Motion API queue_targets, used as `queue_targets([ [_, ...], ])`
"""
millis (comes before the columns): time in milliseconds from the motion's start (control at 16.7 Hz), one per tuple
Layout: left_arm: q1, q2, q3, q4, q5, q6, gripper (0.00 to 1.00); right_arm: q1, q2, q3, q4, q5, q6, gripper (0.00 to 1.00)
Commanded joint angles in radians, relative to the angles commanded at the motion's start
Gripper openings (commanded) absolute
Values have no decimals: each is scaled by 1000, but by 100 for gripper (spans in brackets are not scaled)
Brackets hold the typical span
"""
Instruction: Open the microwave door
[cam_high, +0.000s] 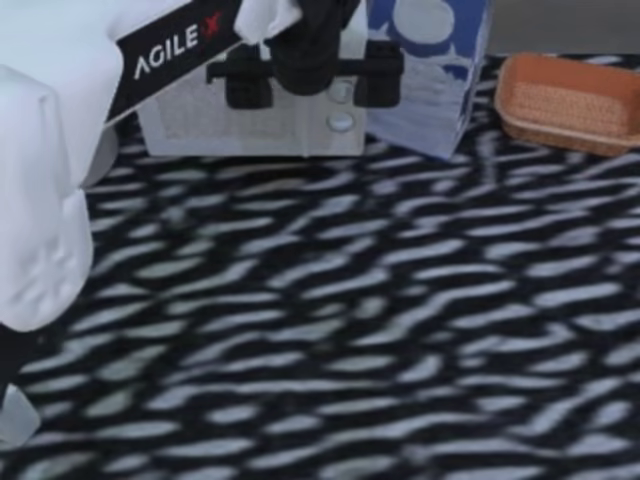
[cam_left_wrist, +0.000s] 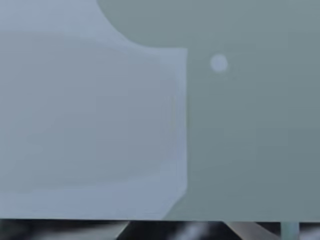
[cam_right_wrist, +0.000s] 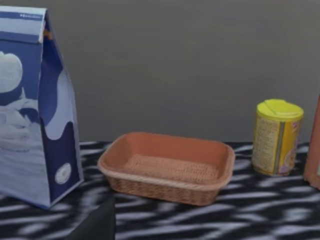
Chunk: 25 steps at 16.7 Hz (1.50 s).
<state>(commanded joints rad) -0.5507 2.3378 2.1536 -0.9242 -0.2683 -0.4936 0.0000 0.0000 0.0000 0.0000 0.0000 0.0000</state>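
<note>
Left gripper (cam_high: 305, 75) over the microwave (cam_high: 250, 125); fingers' state unclear; only right wrist shows yellow can (cam_right_wrist: 276, 137).

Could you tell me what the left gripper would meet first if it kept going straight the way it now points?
Most likely the microwave: the left gripper hangs right over it, beside its knobs. Depth is unclear.

The left end effector (cam_high: 305, 72) hides the microwave door (cam_high: 225, 120) (upper part)

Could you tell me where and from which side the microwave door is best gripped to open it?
Probably the microwave door by its slim vertical edge beside the knobs, approached from the front, since the door faces the table. The left end effector is already above the microwave, hiding that edge.
</note>
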Motion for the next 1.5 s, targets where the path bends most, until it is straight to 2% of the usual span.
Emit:
queue_targets([
  [420, 0, 0, 0, 0, 0, 0, 2, 0, 0, 0, 0, 0, 0, 100],
  [900, 0, 0, 0, 0, 0, 0, 0, 0, 0, 0, 0, 0, 0, 100],
  [960, -32, 1, -25, 4, 23, -9, 0, 0, 0, 0, 0, 0, 0, 100],
  [1500, -29, -112, -191, 67, -13, -27, 0, 0, 0, 0, 0, 0, 0, 100],
])
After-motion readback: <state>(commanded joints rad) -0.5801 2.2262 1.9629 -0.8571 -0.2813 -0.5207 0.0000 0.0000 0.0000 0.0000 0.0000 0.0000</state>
